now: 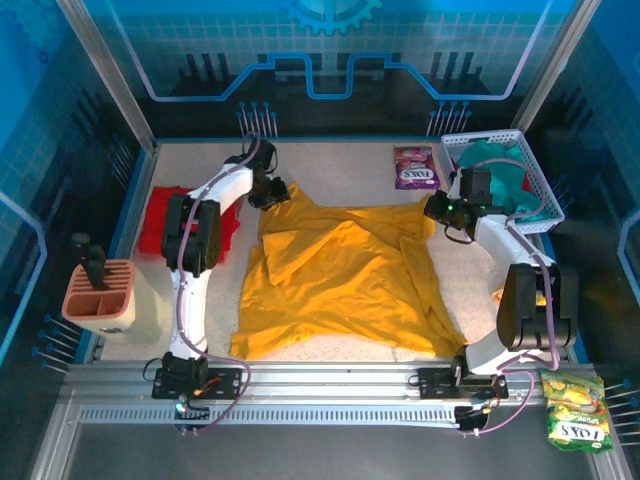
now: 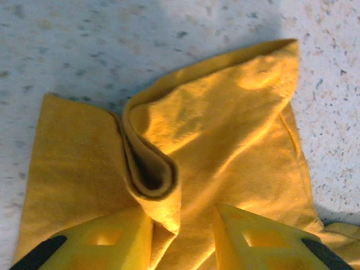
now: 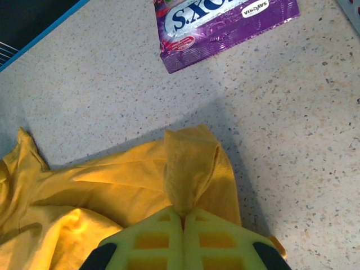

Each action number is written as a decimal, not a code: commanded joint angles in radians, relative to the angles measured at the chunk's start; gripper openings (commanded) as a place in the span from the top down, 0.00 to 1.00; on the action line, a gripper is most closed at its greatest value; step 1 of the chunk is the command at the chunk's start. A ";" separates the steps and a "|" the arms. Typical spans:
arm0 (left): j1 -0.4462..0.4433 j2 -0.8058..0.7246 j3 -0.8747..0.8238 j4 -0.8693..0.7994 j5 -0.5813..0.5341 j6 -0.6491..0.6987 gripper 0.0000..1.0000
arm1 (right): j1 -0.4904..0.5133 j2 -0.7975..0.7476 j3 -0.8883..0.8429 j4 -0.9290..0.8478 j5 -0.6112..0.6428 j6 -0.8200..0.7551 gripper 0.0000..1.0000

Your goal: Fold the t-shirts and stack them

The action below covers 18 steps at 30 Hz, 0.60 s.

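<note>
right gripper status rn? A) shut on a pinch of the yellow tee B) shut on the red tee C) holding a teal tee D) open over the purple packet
A: the right gripper is closed with a bunch of the yellow tee pinched at its tips; the purple packet lies apart from it.

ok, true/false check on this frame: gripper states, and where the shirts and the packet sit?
1. The right gripper is shut on the yellow shirt. True.
2. The left gripper is clamped shut. False: it is open, astride a fold of the shirt.
3. The purple packet lies on the yellow shirt. False: it lies on bare table, apart from it.
4. Teal shirts sit in the white basket. True.
5. The red shirt is stacked on the yellow one. False: it lies on the table to its left.
</note>
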 commanded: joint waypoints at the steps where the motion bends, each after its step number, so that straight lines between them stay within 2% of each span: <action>1: -0.035 0.049 0.108 -0.104 -0.073 0.044 0.63 | 0.005 0.012 0.027 -0.009 -0.023 -0.003 1.00; 6: -0.035 0.081 0.183 -0.212 -0.162 0.085 0.57 | 0.007 0.009 0.034 -0.021 -0.026 -0.014 1.00; 8: -0.025 0.031 0.143 -0.206 -0.182 0.105 0.54 | 0.007 0.006 0.034 -0.026 -0.021 -0.020 1.00; 14: 0.045 -0.113 0.008 -0.145 -0.146 0.169 0.43 | 0.006 0.022 0.032 -0.017 -0.033 -0.012 1.00; 16: 0.078 -0.105 0.019 -0.166 -0.132 0.178 0.43 | 0.006 0.028 0.033 -0.012 -0.037 -0.006 1.00; 18: 0.104 -0.079 0.041 -0.189 -0.112 0.175 0.48 | 0.007 0.036 0.036 -0.009 -0.041 -0.003 1.00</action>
